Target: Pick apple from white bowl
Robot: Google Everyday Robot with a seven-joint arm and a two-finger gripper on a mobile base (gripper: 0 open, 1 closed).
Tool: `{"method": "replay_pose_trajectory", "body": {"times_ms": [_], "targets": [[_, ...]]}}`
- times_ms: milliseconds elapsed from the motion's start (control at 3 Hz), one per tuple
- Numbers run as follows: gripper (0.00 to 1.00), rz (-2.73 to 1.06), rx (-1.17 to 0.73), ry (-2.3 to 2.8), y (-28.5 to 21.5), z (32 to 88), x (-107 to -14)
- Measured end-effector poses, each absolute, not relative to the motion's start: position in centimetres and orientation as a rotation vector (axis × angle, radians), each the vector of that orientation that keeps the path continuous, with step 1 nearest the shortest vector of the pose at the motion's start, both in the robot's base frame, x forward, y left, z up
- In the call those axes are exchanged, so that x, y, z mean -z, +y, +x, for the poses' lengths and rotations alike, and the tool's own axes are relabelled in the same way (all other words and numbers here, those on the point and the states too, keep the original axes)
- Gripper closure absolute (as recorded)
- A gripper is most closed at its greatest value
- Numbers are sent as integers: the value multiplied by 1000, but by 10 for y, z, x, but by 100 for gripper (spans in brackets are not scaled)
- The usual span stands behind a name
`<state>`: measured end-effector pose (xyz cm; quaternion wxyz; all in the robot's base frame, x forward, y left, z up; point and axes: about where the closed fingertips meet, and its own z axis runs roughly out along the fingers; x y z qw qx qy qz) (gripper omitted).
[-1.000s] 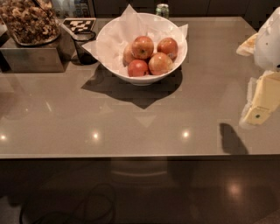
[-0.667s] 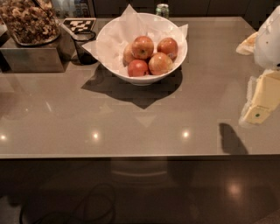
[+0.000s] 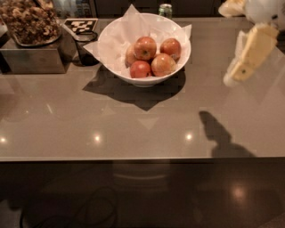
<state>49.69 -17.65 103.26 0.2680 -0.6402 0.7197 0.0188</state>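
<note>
Dark cup [image 3: 86, 47], nut tray [image 3: 29, 23], green can [image 3: 165, 10]

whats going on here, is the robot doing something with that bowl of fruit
A robot is after the apples piled in the paper-lined white bowl near the back of the table. Its tool hangs over the table's right side, well apart from the bowl, with no apple in it. A small dark cup stands just left of the bowl. Nothing has been picked yet.
</note>
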Motion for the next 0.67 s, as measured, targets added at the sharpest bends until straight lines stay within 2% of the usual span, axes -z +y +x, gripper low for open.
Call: {"method": "replay_pose_trajectory", "body": {"times_ms": [333,667], "targets": [[0,-1730,-171,1774,-142,530,-1066],[0,-1690,-135,1716,-142,533,-1096]]}}
